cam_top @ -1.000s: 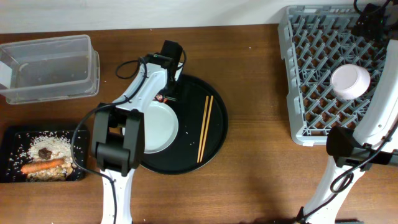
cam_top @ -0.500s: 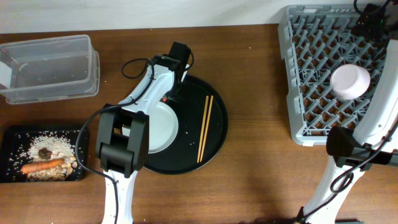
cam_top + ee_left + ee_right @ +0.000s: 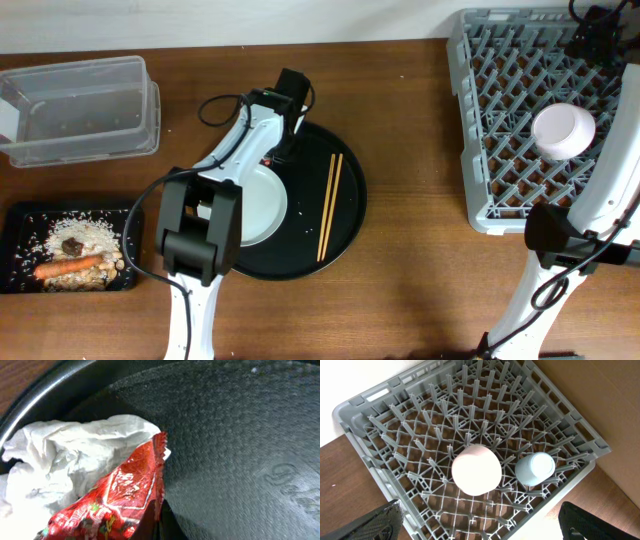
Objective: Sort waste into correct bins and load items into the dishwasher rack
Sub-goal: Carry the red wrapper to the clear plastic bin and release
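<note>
In the left wrist view a crumpled red wrapper [image 3: 120, 495] lies against white tissue [image 3: 65, 455] on the round black tray [image 3: 240, 435]. My left gripper [image 3: 161, 527] is shut on the wrapper's edge. From overhead that left gripper [image 3: 285, 145] sits at the tray's back, by the white plate [image 3: 255, 205] and the chopsticks [image 3: 329, 205]. My right gripper [image 3: 487, 525] hangs open above the grey dishwasher rack [image 3: 395, 425], which holds the upturned pinkish bowl [image 3: 476, 469] and the pale blue cup [image 3: 535, 468].
The clear tub [image 3: 80, 110] stands at the back left. Below it, the flat black tray [image 3: 20, 215] holds rice scraps [image 3: 80, 232], a carrot [image 3: 68, 267] and a brown lump [image 3: 72, 245]. The rack [image 3: 480, 120] fills the right.
My left gripper has gone from open to shut on the wrapper and shifted slightly right over the tray's back. The right arm has not moved.
</note>
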Available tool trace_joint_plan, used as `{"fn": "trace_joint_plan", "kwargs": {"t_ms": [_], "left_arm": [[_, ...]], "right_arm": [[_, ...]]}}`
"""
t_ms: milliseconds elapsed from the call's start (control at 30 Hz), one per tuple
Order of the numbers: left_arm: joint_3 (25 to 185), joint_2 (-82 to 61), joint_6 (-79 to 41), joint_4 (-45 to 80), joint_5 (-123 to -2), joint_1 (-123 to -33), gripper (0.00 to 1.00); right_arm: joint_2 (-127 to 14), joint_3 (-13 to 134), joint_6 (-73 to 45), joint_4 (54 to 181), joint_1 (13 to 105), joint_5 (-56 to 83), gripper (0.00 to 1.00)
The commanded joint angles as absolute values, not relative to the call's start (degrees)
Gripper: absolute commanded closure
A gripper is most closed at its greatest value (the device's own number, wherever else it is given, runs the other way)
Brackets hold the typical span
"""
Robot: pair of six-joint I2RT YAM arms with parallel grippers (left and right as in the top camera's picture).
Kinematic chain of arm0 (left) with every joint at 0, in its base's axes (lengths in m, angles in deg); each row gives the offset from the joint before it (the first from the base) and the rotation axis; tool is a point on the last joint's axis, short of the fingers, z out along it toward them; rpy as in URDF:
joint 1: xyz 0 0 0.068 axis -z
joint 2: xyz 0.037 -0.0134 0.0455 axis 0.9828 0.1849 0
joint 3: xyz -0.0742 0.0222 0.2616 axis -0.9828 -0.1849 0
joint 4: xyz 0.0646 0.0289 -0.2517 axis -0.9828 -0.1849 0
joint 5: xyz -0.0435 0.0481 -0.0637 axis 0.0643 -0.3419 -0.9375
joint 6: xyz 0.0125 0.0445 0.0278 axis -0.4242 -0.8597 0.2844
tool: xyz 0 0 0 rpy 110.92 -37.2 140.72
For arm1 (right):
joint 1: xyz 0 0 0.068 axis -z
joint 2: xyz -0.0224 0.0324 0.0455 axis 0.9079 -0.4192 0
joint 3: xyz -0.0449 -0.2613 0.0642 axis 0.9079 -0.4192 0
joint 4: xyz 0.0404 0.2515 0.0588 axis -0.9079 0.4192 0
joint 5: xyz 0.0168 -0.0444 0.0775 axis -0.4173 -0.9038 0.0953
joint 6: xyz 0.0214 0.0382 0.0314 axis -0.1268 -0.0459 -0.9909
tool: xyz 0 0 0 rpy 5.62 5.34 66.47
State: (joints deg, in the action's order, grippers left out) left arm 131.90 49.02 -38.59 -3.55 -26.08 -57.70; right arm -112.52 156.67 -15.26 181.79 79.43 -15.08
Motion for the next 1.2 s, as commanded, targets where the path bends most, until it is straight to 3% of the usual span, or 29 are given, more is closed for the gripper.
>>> {"fn": "trace_joint_plan", "kwargs": {"t_ms": [0, 500, 700, 1000, 1167], "left_arm": [[135.8, 47.6, -38.2, -5.2, -25.7, -56.8, 0.99], [138.5, 37.5, -33.1, -7.7, -29.3, -56.3, 0.99], [138.5, 34.8, -27.6, -5.0, -18.0, -57.3, 1.00], [138.5, 32.8, -26.2, 5.7, -13.7, -66.1, 1.00], [138.5, 32.9, -21.9, 11.4, -14.8, -76.4, 0.99]], "right_arm": [[-110.9, 156.5, -15.5, 182.1, 79.5, -16.1, 0.02], [-110.9, 156.5, -15.5, 182.1, 79.5, -16.1, 0.02], [-110.9, 156.5, -15.5, 182.1, 79.5, -16.1, 0.02], [-110.9, 156.5, -15.5, 182.1, 79.5, -16.1, 0.02], [-110.9, 156.5, -15.5, 182.1, 79.5, -16.1, 0.02]]}}
